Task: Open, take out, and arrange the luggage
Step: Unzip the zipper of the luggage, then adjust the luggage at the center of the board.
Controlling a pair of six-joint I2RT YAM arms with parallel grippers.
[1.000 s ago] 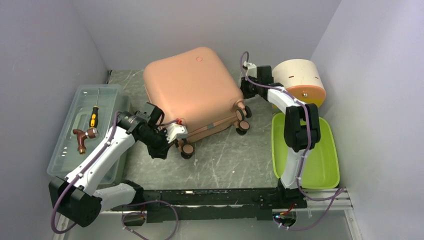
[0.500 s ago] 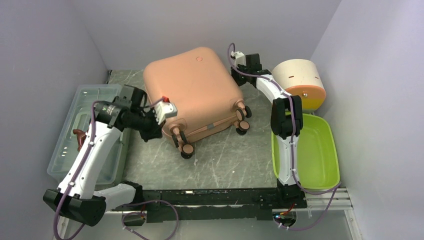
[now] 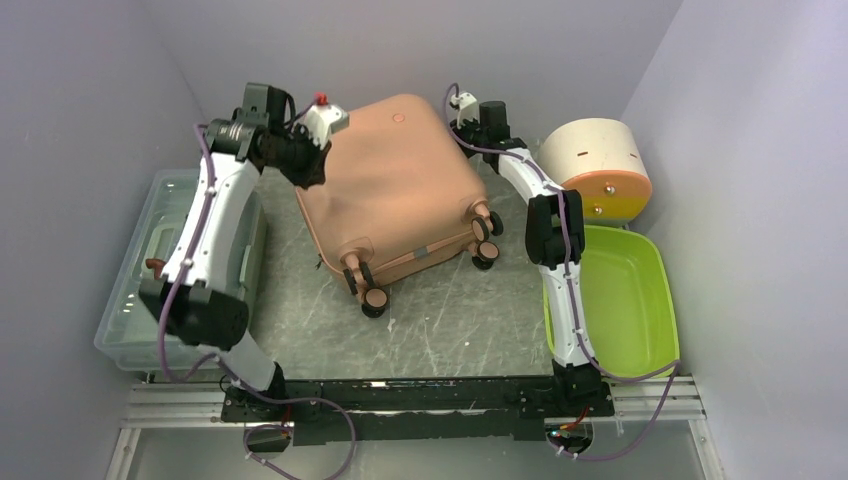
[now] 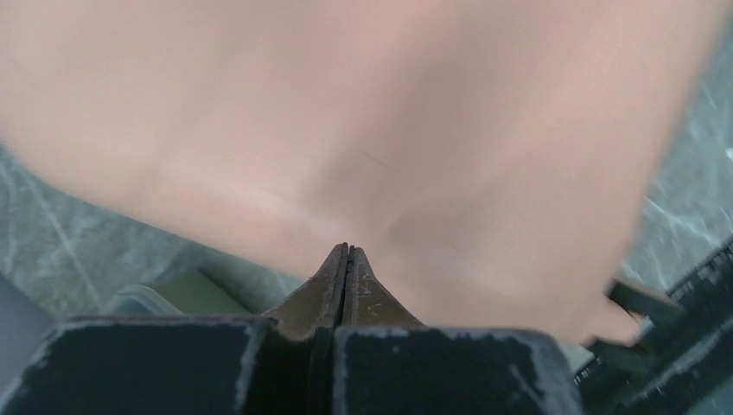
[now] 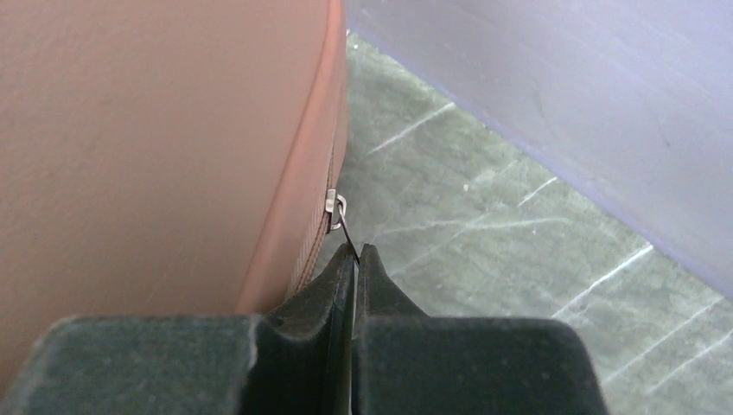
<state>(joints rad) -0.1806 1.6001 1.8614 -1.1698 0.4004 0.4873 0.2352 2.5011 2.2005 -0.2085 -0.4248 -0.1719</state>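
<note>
Luggage lies flat and closed toward 12 o'clock on the desk, its wheels pointing to 5 o'clock. At its 1 o'clock corner the right hand pinches the thin zipper pull at the seam. At its 10 o'clock corner the left hand is pressed together, holding nothing; whether it touches the shell is unclear.

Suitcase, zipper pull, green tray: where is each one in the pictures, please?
Suitcase (image 3: 390,180): top view, middle of its upper shell.
Zipper pull (image 5: 336,206): right wrist view, its metal ring at the seam.
Green tray (image 3: 630,310): top view, bare floor inside.
</note>
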